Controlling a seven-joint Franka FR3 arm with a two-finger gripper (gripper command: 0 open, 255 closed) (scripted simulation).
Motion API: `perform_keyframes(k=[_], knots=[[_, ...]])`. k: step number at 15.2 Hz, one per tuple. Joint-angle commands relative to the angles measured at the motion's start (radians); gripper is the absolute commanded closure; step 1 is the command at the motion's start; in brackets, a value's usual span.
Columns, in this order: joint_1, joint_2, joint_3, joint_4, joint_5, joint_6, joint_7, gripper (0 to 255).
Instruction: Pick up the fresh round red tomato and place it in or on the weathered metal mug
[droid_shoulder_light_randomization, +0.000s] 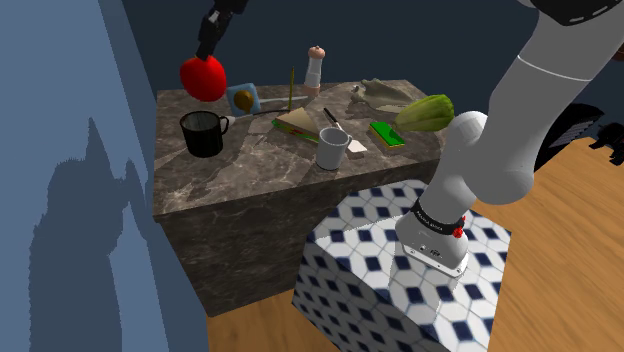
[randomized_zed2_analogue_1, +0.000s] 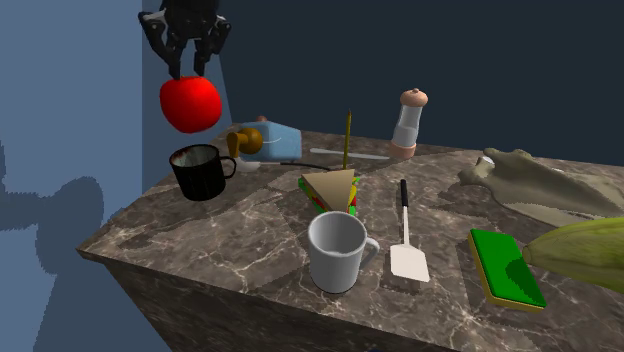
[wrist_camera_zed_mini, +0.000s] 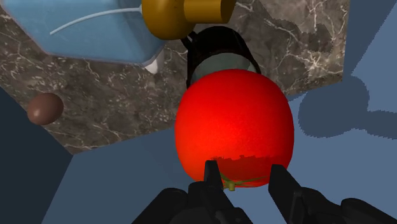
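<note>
Shoulder view: at upper left, the end effector (droid_shoulder_light_randomization: 205, 55) grips the red tomato (droid_shoulder_light_randomization: 203, 78) in the air above the dark mug (droid_shoulder_light_randomization: 203, 134) on the marble tabletop (droid_shoulder_light_randomization: 250, 175).
Second exterior view: tomato (randomized_zed2_analogue_1: 190, 103) at upper left, mug (randomized_zed2_analogue_1: 200, 172) just below it.
Wrist view: end effector (wrist_camera_zed_mini: 245, 181) clamped on the tomato's (wrist_camera_zed_mini: 234, 130) stem end; mug (wrist_camera_zed_mini: 221, 54) rim beyond it.

We see a tomato (randomized_zed2_analogue_1: 190, 103) with smooth, glossy red skin. The black mug (randomized_zed2_analogue_1: 200, 175) is shiny outside and paler and duller inside; we cannot tell its material. The counter (randomized_zed2_analogue_1: 230, 250) looks like brown-grey marble with pale veins and a faint sheen. The grey cup (randomized_zed2_analogue_1: 335, 262) is plain, smooth and matt. The gripper (randomized_zed2_analogue_1: 190, 70) is matt black. The stand (droid_shoulder_light_randomization: 360, 270) looks clad in blue-and-white patterned tile, and the floor (droid_shoulder_light_randomization: 255, 325) shows warm wood grain.
</note>
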Motion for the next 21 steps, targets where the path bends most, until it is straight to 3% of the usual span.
perform_keyframes(k=[1,12,20,21], knots=[[0.000,0.005,0.000,-0.021,0.008,0.026,-0.010,255],[0.002,0.045,0.005,-0.121,0.064,0.158,-0.070,255],[0.002,0.045,0.006,-0.122,0.065,0.160,-0.071,255],[0.002,0.047,0.005,-0.119,0.065,0.158,-0.072,0]])
